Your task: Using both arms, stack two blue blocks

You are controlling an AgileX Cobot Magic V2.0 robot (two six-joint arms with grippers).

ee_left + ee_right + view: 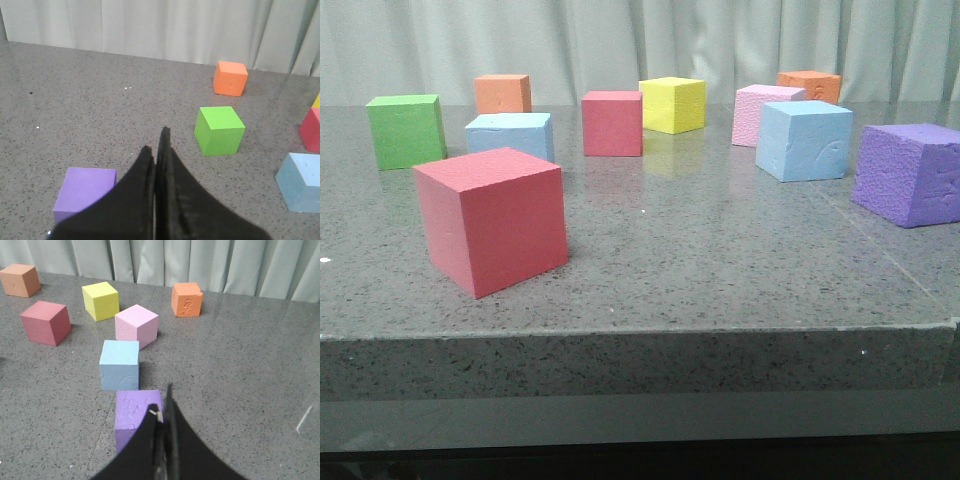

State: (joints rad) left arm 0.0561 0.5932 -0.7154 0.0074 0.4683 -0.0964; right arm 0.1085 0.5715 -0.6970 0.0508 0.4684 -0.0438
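Nothing is lifted yet, so my step in hand is the reach. My left pincer [156, 150] and right pincer [162, 412] both hang above the desk [720, 290] with fingers pressed together, holding nothing; I should spread them wide before coming down.

Nearest my right pincer sits a purple cube [137, 415], and just beyond it the right blue block [120, 364], so I would pass over the purple one and drop square onto the blue faces.

The left blue block [512, 134] stands behind the big red cube [492, 220] in the front view. My left wrist view shows it clear [302, 182], near the green cube [219, 130]. Neither wrist view shows both blue blocks together; only the front does, well apart.
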